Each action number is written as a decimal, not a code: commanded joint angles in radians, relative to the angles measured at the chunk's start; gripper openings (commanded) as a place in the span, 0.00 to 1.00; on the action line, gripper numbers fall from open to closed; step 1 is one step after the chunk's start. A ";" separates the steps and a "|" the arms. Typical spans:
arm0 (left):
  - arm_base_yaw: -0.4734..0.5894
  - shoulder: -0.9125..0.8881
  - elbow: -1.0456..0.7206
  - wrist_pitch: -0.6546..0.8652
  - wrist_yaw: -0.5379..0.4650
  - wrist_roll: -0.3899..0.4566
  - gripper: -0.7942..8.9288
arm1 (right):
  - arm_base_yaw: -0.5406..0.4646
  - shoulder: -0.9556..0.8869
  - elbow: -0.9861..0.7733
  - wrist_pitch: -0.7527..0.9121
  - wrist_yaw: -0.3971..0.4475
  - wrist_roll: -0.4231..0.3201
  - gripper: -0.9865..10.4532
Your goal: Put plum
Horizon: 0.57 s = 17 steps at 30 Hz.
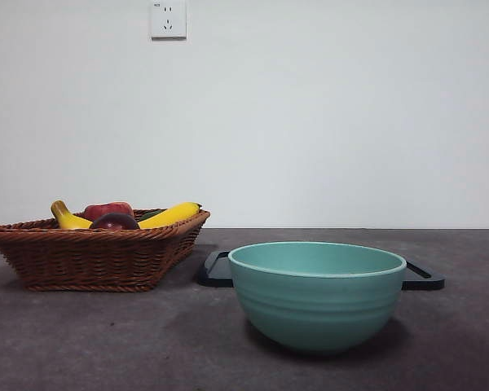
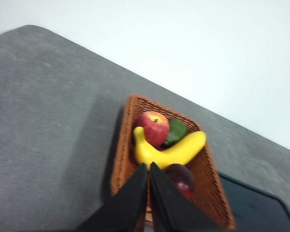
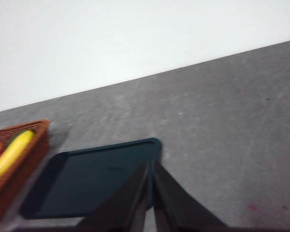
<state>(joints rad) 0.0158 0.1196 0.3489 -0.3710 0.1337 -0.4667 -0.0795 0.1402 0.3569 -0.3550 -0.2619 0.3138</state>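
The plum [image 1: 114, 221] [image 2: 181, 179] is dark maroon and lies in the wicker basket [image 1: 94, 254] [image 2: 121, 159] on the left of the table, beside a yellow banana [image 1: 169, 215] [image 2: 170, 152] and a red apple [image 1: 107, 209] [image 2: 153, 127]. My left gripper [image 2: 148, 167] is held up short of the basket, shut with nothing in it, its tips close to the plum in the left wrist view. My right gripper [image 3: 149, 166] is shut and empty, held up short of the dark tray [image 3: 94, 176]. Neither arm shows in the front view.
A large teal bowl [image 1: 317, 293] stands in front at the centre-right. Behind it lies the flat dark tray [image 1: 424, 277]. A green fruit [image 2: 176, 131] rests in the basket. The basket edge [image 3: 19, 159] shows in the right wrist view.
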 commanded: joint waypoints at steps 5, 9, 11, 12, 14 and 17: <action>0.003 0.195 0.229 -0.163 0.095 0.141 0.09 | -0.001 0.188 0.247 -0.170 -0.093 -0.116 0.09; 0.002 0.325 0.343 -0.262 0.169 0.226 0.09 | 0.006 0.300 0.376 -0.281 -0.146 -0.190 0.09; 0.001 0.387 0.398 -0.312 0.207 0.266 0.09 | 0.016 0.348 0.431 -0.328 -0.159 -0.217 0.09; 0.000 0.420 0.426 -0.339 0.222 0.288 0.09 | 0.023 0.371 0.460 -0.356 -0.161 -0.227 0.09; -0.005 0.477 0.475 -0.388 0.241 0.330 0.09 | 0.039 0.415 0.509 -0.409 -0.161 -0.249 0.09; -0.013 0.548 0.537 -0.448 0.261 0.383 0.09 | 0.070 0.476 0.572 -0.485 -0.165 -0.284 0.09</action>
<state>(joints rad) 0.0067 0.6487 0.8566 -0.8116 0.3836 -0.1509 -0.0181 0.5976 0.9051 -0.8265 -0.4206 0.0738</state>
